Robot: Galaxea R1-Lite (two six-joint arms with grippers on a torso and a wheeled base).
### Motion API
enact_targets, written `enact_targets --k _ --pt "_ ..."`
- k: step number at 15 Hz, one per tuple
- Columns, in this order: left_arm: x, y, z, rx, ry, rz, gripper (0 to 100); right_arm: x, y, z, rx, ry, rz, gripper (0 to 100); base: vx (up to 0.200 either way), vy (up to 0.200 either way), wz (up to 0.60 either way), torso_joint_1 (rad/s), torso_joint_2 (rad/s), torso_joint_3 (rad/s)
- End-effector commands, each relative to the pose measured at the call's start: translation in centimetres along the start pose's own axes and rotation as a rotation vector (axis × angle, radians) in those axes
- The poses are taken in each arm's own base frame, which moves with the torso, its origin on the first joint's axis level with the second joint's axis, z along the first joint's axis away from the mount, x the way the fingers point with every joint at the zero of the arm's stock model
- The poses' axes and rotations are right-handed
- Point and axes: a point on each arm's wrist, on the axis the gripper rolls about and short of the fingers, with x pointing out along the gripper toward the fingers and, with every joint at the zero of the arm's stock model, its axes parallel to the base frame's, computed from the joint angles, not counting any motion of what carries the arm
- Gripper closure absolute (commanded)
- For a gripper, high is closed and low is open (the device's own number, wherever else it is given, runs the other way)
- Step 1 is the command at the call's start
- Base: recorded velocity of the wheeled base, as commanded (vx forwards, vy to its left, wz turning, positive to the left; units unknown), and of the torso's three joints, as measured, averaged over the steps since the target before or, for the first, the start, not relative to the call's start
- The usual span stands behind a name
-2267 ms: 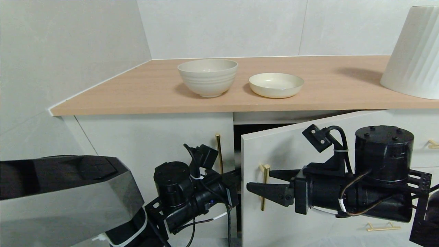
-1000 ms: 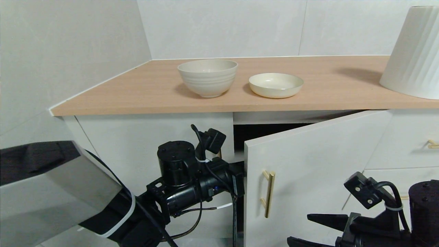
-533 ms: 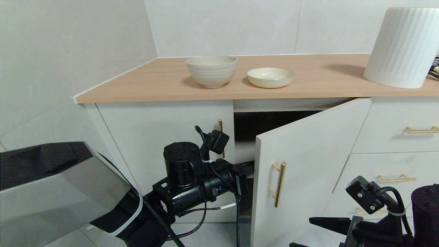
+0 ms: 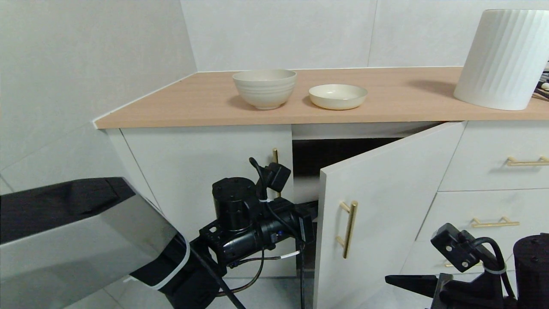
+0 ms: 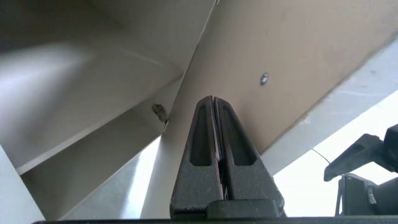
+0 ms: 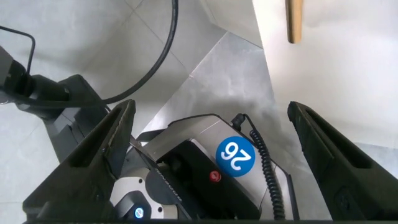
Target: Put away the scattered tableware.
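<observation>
- Right gripper [image 6: 210,107]: low, in front of the cabinet door [image 4: 386,193] and on its hinge side. Jaws spread wide, nothing between them.
- Left gripper [image 5: 213,106]: at the door's free edge, tip poking into the gap behind the panel. Fingers pressed flat together, holding nothing.
- Cabinet door: swung partly open, brass handle [image 4: 349,229] near the free edge, dark cabinet interior behind it.
- Deep bowl [image 4: 264,88]: upright on the countertop [image 4: 193,107], above the door and towards its free-edge side. It sits near the counter's front edge.
- Shallow dish [image 4: 338,95]: upright on the same countertop, directly above the door opening. It is just beside the deep bowl, not touching it.
- Handling, my judgement:
  - Both pieces look rigid, smooth-glazed and breakable, so slippery in hard fingers.
  - The bowl is probably the heavier of the two.
  - Best hold on the bowl is a rim pinch, one finger inside the wall and one outside, on the near side.
  - The dish has a low, flaring rim with little to bite on, so it needs a firm pinch at the near lip, kept level.
- Ribbed white vessel [image 4: 502,56]: near the front edge of the countertop, roughly above the door's hinge side.
</observation>
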Motion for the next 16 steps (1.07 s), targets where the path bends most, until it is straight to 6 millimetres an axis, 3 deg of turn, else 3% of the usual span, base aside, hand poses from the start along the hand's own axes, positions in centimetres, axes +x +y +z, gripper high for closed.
enact_targets --k 1,6,12,16 --pt "0.2 0.1 -0.1 -0.001 0.002 0.000 100 0.1 0.0 0.0 0.001 0.004 -0.001 0 -0.200 0.000 0.00 0.002 0.00 0.002" --pt "1.0 0.2 0.4 -0.026 -0.025 -0.011 100 0.1 0.0 0.0 0.001 0.004 -0.001 0 -0.200 0.000 0.00 0.008 0.00 0.000" --pt "3.9 1.6 -0.3 -0.016 -0.042 -0.017 100 0.2 0.0 -0.2 -0.013 0.011 0.001 0 0.000 0.000 0.00 0.000 0.00 0.000" --pt "3.9 1.3 -0.2 -0.008 -0.047 -0.021 100 0.2 0.2 -0.2 -0.019 0.015 0.010 0 0.000 0.000 0.00 0.000 0.00 0.000"
